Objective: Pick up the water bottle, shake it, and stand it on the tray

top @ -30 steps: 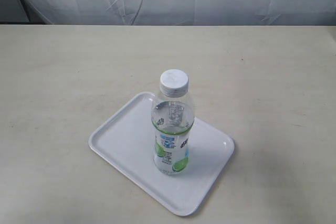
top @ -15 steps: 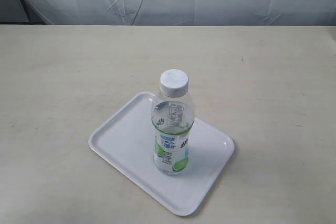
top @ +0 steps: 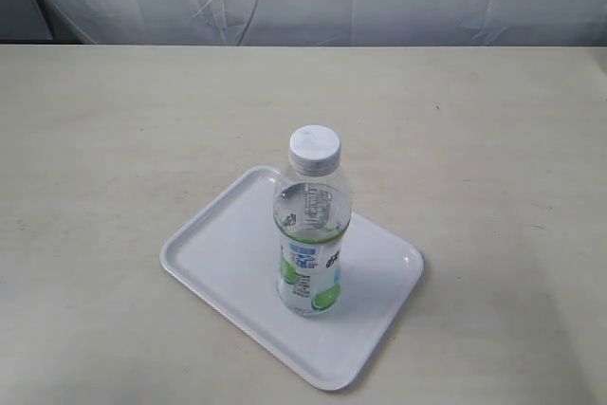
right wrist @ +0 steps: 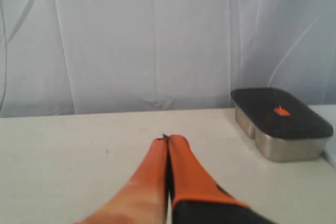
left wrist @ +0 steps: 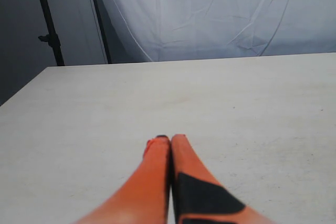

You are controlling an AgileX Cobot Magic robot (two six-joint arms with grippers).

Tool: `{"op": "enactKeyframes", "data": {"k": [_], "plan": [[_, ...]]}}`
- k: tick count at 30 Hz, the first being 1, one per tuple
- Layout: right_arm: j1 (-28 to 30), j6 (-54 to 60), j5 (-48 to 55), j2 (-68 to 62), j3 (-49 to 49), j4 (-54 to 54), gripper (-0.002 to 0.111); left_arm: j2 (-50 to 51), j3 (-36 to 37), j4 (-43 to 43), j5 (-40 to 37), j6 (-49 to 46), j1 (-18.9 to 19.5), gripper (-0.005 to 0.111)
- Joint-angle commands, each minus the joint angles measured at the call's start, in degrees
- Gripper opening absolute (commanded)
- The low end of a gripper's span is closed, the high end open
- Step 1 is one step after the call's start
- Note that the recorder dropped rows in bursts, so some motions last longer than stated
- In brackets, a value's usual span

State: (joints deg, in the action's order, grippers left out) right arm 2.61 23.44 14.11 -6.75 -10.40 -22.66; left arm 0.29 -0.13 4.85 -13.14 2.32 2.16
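On the tray [top: 218, 251], water bottle [top: 310, 234] upright, left tool [left wrist: 168, 139] and right tool [right wrist: 168, 139] each pressed together, well above table [left wrist: 79, 108]

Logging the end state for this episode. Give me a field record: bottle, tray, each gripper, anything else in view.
water bottle: upright on the tray, no gripper touching it
tray: flat on the table, holding only the bottle
left gripper: shut, empty, over bare table; not in the exterior view
right gripper: shut, empty; not in the exterior view
other: metal box with a dark lid, on the table, seen only in the right wrist view
task state: bottle stands on the tray; shaking cannot be judged
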Motion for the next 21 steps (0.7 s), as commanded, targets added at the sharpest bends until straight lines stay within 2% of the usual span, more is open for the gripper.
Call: {"op": "enactKeyframes", "data": {"k": [1,2,5,21], "plan": [[0.27,-18.04,1.55,0.24,1.03,15.25,-0.001,-0.29,0.13,0.13,0.26,0.22,0.01,0.0],[0.27,-23.05,1.68,0.24,1.28,18.36,-0.001,-0.29,0.13,0.13,0.26,0.22,0.01,0.0],[0.27,-28.25,1.68,0.71,2.06,22.66,-0.001,-0.29,0.13,0.13,0.26,0.22,0.01,0.0],[0.27,-28.23,0.74,5.91,10.4,23.19,-0.001,-0.29,0.13,0.13,0.26,0.22,0.01,0.0]]}}
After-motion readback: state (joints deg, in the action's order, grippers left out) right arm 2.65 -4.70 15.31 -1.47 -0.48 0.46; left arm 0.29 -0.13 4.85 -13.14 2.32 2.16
